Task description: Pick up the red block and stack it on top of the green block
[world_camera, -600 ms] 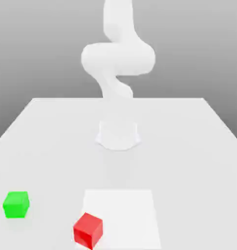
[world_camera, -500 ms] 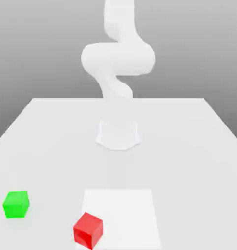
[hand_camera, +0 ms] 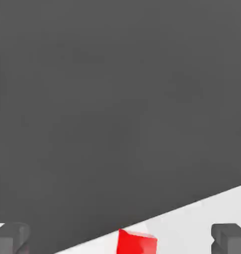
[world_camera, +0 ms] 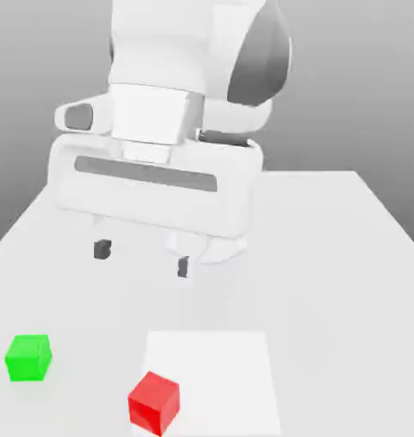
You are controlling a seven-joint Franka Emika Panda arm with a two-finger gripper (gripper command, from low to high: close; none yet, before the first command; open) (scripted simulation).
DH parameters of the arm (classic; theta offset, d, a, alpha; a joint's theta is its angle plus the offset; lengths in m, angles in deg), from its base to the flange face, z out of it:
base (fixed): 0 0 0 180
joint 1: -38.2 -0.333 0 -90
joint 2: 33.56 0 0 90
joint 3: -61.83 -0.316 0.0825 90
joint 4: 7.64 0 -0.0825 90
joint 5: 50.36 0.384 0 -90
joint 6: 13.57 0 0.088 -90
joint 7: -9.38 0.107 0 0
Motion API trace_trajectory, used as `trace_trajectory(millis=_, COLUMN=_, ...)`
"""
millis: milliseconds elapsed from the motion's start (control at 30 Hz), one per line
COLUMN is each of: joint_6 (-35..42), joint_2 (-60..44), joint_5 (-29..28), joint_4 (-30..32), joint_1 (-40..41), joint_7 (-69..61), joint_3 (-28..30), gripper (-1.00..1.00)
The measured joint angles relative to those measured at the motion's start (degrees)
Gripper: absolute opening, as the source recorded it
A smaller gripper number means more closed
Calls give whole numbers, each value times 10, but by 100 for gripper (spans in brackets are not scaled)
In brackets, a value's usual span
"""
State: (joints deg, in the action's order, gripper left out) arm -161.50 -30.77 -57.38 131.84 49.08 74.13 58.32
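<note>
The two dark fingertip pads (world_camera: 102,249) are held wide apart, with nothing between them; the two-finger gripper (world_camera: 142,259) is therefore open and empty. It hangs above the white tabletop (world_camera: 329,256), clear of the surface. In the hand view the same pads (hand_camera: 230,239) are seen at the two lower corners, and part of the small glossy bright red cube (hand_camera: 136,242) is seen between them, farther off.

Above the fingers, the broad white hand body (world_camera: 150,192) and the white arm (world_camera: 201,60) are seen large in the exterior view.

The red cube (world_camera: 154,402) rests on the tabletop, overlapping the corner of a paler square patch (world_camera: 218,375), well below the gripper in the exterior view. The small bright green cube (world_camera: 28,357) rests on the table toward the exterior view's left, apart from the red cube and untouched.

The step in hand is judged to be the approach to the red cube; no grasp is made yet, and stacking is not begun.

For the next move, the open fingers are to be brought over the red cube and aligned with a pair of its opposite faces. The cube appears turned relative to the table edges, so a wrist rotation is probably required. The hand is then to be lowered until the pads straddle the cube.
</note>
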Motion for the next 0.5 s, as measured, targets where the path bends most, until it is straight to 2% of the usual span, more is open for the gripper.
trace_trajectory(millis=233, joint_6=-61, joint_2=-139, joint_5=44, joint_4=25, joint_1=16, joint_7=13, joint_3=-2, gripper=0)
trace_trajectory(millis=367, joint_6=-125, joint_2=-222, joint_5=40, joint_4=16, joint_1=13, joint_7=21, joint_3=4, gripper=0)
trace_trajectory(millis=400, joint_6=-140, joint_2=-240, joint_5=37, joint_4=13, joint_1=10, joint_7=23, joint_3=7, gripper=-100)
trace_trajectory(millis=500, joint_6=-141, joint_2=-240, joint_5=37, joint_4=13, joint_1=11, joint_7=23, joint_3=7, gripper=-100)
